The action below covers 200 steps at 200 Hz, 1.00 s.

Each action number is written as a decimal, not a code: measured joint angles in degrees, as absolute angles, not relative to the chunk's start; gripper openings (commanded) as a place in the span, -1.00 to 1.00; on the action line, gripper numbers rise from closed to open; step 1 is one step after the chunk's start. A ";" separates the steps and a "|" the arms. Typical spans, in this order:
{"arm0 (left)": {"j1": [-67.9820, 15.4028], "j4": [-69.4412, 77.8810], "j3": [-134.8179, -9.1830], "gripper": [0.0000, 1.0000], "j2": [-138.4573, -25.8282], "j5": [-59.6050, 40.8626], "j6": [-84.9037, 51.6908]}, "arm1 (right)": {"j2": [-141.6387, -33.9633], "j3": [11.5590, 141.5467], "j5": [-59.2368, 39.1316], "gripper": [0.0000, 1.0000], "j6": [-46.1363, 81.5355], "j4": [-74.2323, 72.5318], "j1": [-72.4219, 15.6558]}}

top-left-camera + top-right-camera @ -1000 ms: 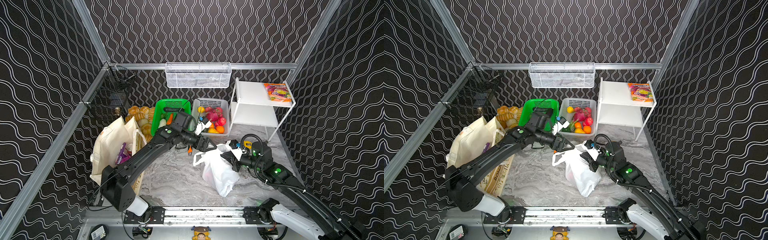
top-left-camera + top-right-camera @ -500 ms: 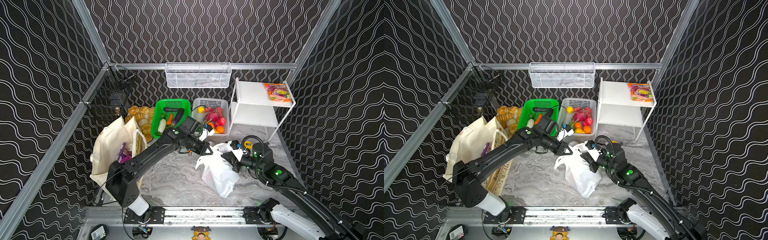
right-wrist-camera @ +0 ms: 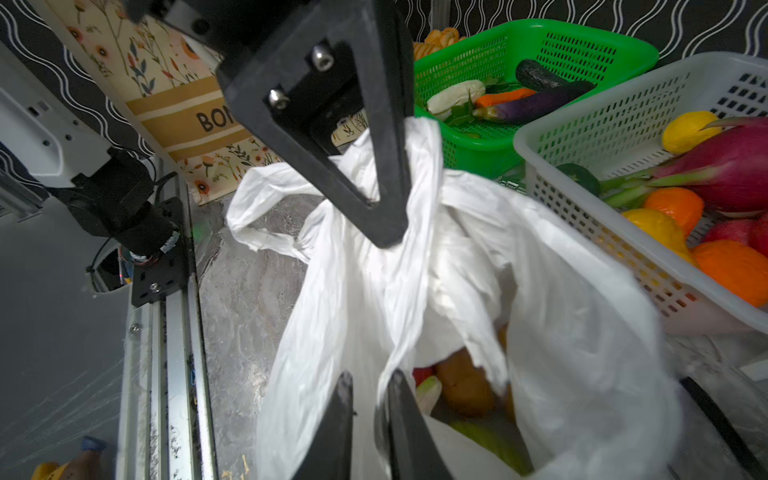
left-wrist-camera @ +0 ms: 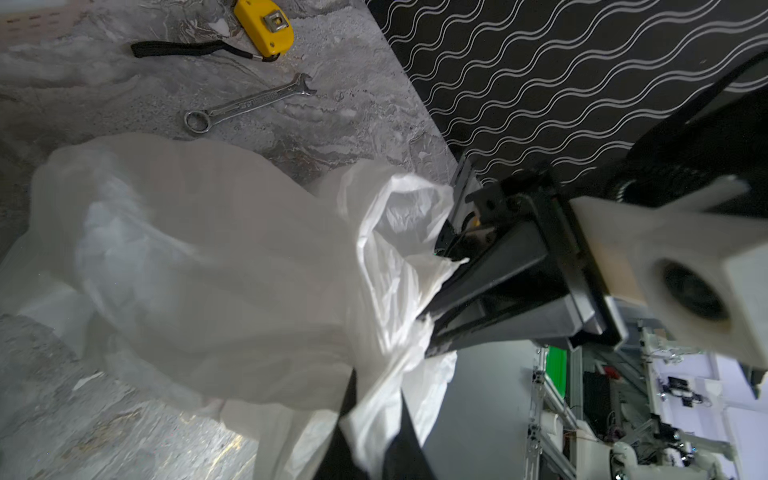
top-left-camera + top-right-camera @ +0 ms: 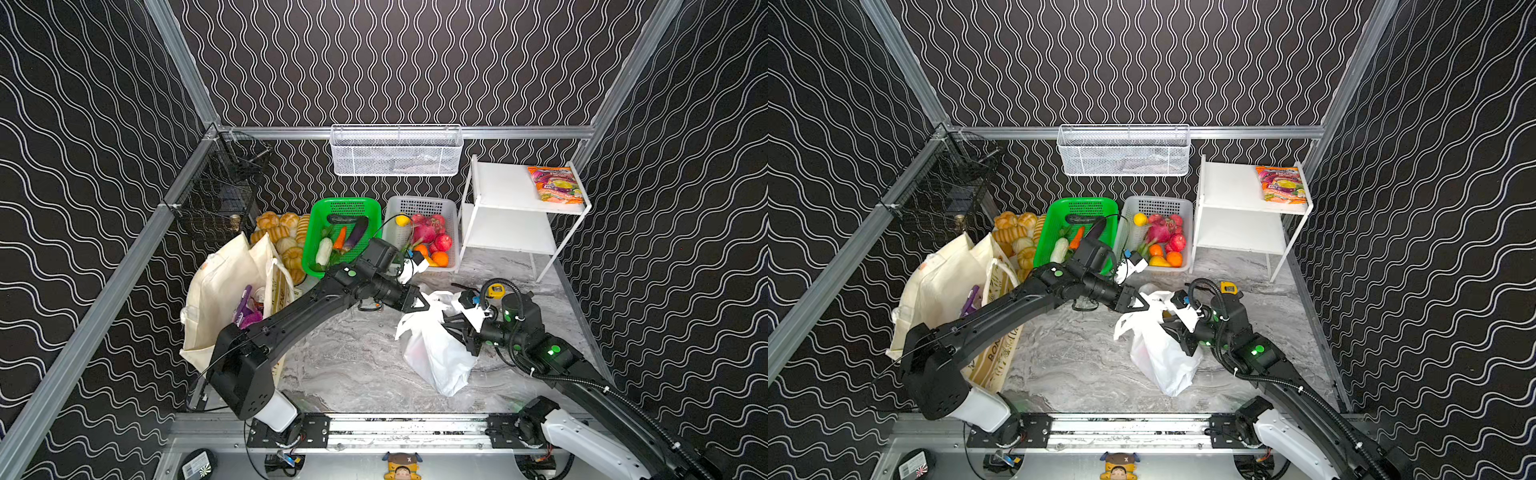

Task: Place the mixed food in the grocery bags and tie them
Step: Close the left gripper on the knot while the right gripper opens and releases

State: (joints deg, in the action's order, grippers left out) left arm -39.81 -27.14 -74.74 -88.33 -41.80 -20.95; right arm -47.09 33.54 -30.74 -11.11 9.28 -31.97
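The cream canvas tote [image 5: 216,291] stood at the left of both top views, untouched by either arm, with purple snack packets [image 5: 245,309] and a red can [image 5: 260,294] showing in its mouth. Right of centre, the white plastic bag [image 5: 432,353] sat on the marble table [image 5: 353,363] with both arms at its top. The change was on the left. The left gripper [image 5: 422,306], which a second before had hung wide open just short of the bag, had come in and clenched on the nearer handle. Its wrist view showed white film pinched between its fingers [image 4: 409,457]. The right gripper [image 3: 370,376] sat at the opposite handle with film running through a narrow gap between its fingers, but I could not tell whether it gripped or was letting go. Inside the bag's open mouth lay a brown potato [image 3: 461,382], with something red and something green beside it. In my judgement this bag was loaded, and the tying was starting.
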 measured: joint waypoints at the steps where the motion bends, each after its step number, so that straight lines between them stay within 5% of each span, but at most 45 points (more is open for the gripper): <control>1: -39.81 -26.96 -74.63 -1.00 -88.31 -41.89 -21.10 | -47.09 33.50 -30.81 -0.65 -11.11 9.17 -31.99; 35: -39.81 -18.39 -71.18 -1.00 -87.74 -45.47 -26.02 | -46.63 31.64 -31.16 -0.53 -9.43 5.43 -32.95; 96: -39.75 -17.04 -71.24 -1.00 -86.37 -46.61 -23.75 | -36.67 35.83 -18.00 -0.23 -17.76 12.62 -32.93; 161: -39.70 -17.61 -71.29 -1.00 -85.89 -47.62 -20.60 | -41.19 41.12 -12.78 -0.10 -26.15 15.55 -32.93; 188: -39.70 -17.74 -71.57 -1.00 -85.91 -48.71 -19.99 | -45.98 43.55 -14.35 -0.19 -28.16 16.75 -32.91; 200: -39.70 -17.72 -71.64 -1.00 -85.93 -49.21 -19.53 | -47.62 44.42 -15.57 -0.43 -28.82 16.75 -32.93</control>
